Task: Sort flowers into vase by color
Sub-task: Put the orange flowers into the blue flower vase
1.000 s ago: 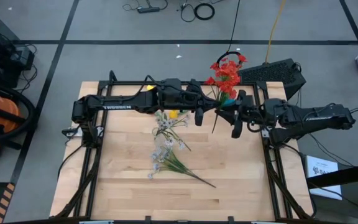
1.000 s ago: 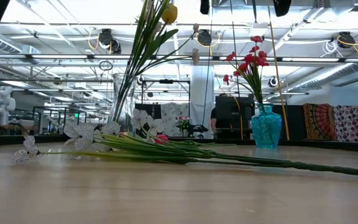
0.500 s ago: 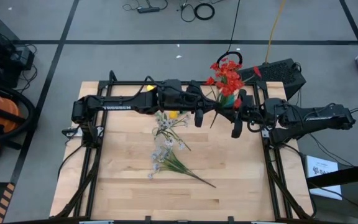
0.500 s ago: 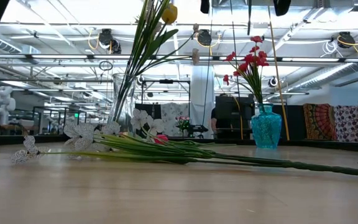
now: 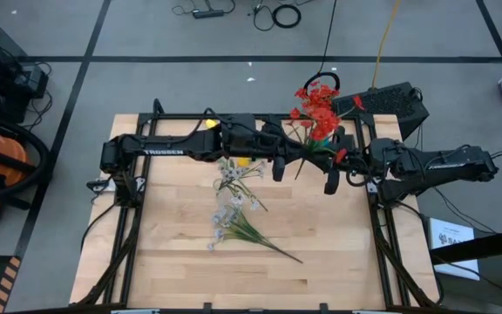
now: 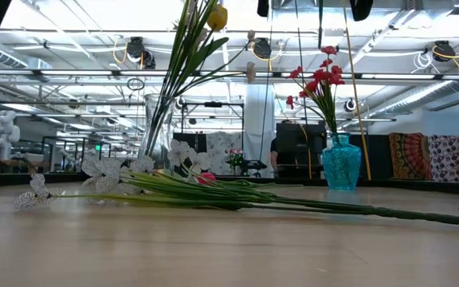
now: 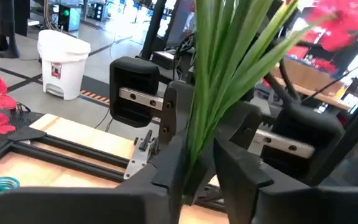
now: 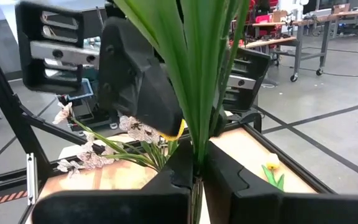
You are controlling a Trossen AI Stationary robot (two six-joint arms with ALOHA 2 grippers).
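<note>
Grips a leafy green artificial flower stalk [image 8: 197,74] tight with the right gripper [image 8: 196,158] above the table's far right. Brackets it with the left gripper [image 7: 197,168], fingers loosened. Beyond: red blossoms [image 6: 319,80] standing in the squat teal-blue vase [image 6: 341,167], far right; yellow tulip [image 6: 217,17] in a tall clear vase [image 6: 158,119].

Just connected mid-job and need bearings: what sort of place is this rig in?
Probably a robotics lab or workshop: exposed ceiling trusses over an open hall, workbenches across the concrete floor, loose cables beside the wooden table.

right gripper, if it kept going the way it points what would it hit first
Most likely the left gripper: it faces the right gripper across the flower stem both meet at, ahead of the white flowers. Depth is unclear.
</note>
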